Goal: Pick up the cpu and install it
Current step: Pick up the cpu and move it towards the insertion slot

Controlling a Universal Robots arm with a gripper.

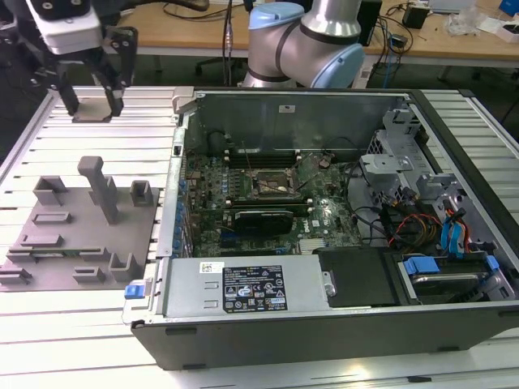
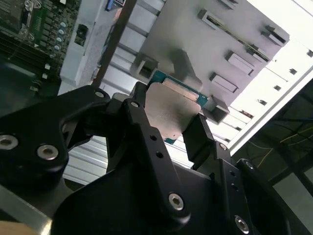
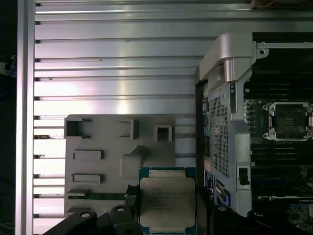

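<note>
Your black two-fingered gripper (image 1: 93,108) is clamped on the cpu (image 1: 91,112), the small flat square chip with the pale silver metal top. One finger presses on each of two opposite edges. In the second wrist view you can see that chip (image 2: 171,107) pinched between the black fingers (image 2: 143,117), its green board edge peeking out past the metal lid. In the first wrist view the cpu (image 3: 167,200) sits square between the fingers, lid facing the camera.

The chip hangs in the air with the gripper, clear of everything under it. Below the gripper lies the flat grey fixture plate (image 1: 73,203), with its raised blocks and slots, resting on the slatted aluminium table (image 1: 81,332). The cpu is not touching that plate.

Off to the gripper's side, toward the exterior view's right, the open grey computer case (image 1: 308,113) lies on the same table, well apart from the gripper. Inside it you have the green motherboard (image 1: 328,219), and in its middle the dark square socket (image 1: 274,185) with the metal rim. The first wrist view shows that socket (image 3: 287,120) too, with its frame open and nothing in it. The cpu is not yet over the case.
</note>
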